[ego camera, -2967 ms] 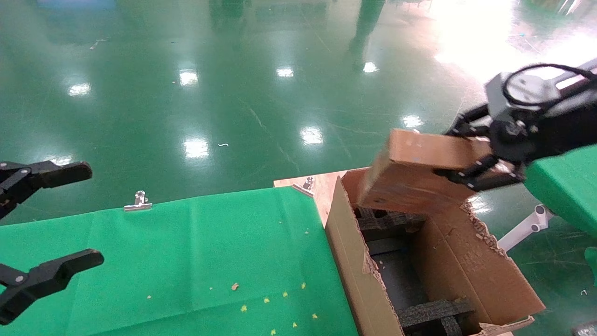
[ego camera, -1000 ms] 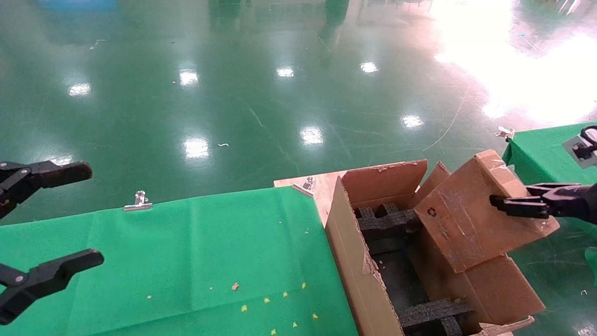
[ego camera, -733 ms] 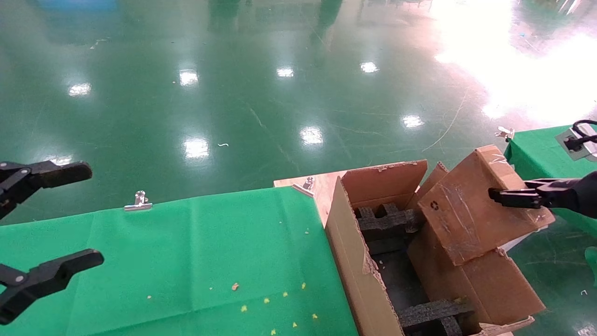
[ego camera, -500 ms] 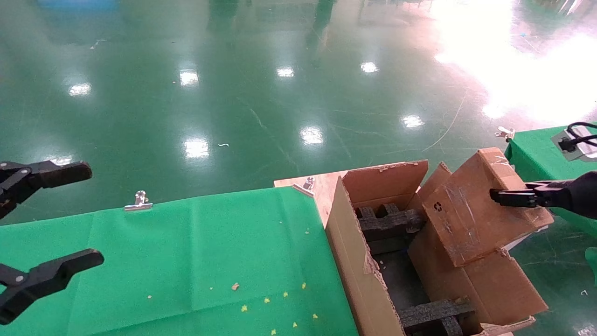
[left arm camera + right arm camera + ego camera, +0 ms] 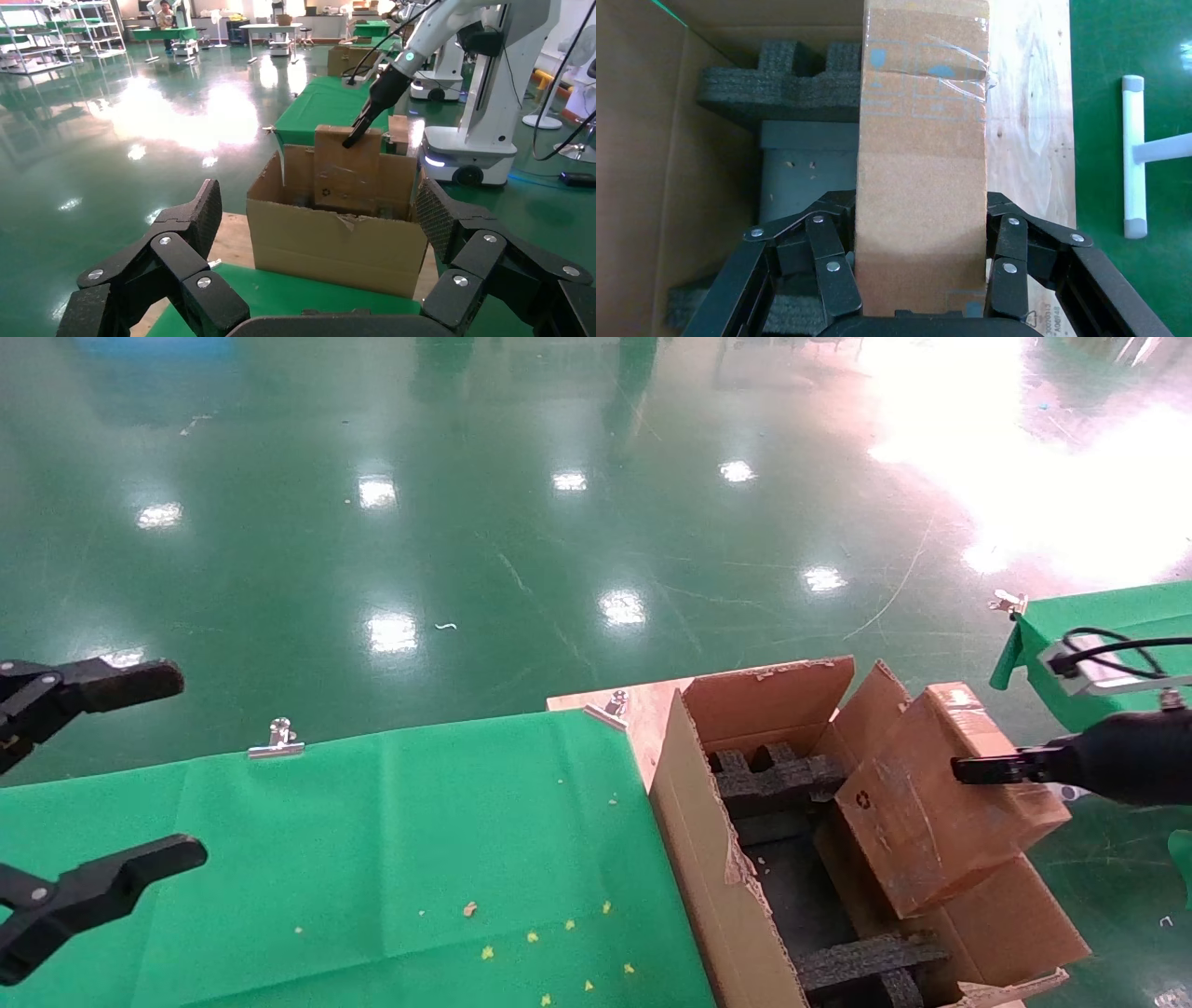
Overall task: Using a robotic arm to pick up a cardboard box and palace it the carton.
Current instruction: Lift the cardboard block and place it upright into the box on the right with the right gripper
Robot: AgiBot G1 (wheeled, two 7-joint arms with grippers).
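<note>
Fingers (image 5: 831,270) of the right gripper (image 5: 916,281) are squeezed tight on both sides of the small brown taped cardboard box (image 5: 941,803), so the picking-up part looks done. That box hangs tilted over the right side of the big brown carton with tall flaps and torn edges (image 5: 708,859), with its low corner dipping just inside the open top. It is not down on the bottom yet, so lowering it in and letting go are left. Black foam blocks (image 5: 773,780) sit at the far end inside the carton and more foam (image 5: 866,961) lies at the near end; the box has to go in the gap between them, and it may bump the right flap, though it is hard to tell if they touch. Beside the carton lies a green cloth-covered table (image 5: 372,859). The left gripper (image 5: 88,822) waits wide open over the left end of that table, well apart from the box.
</note>
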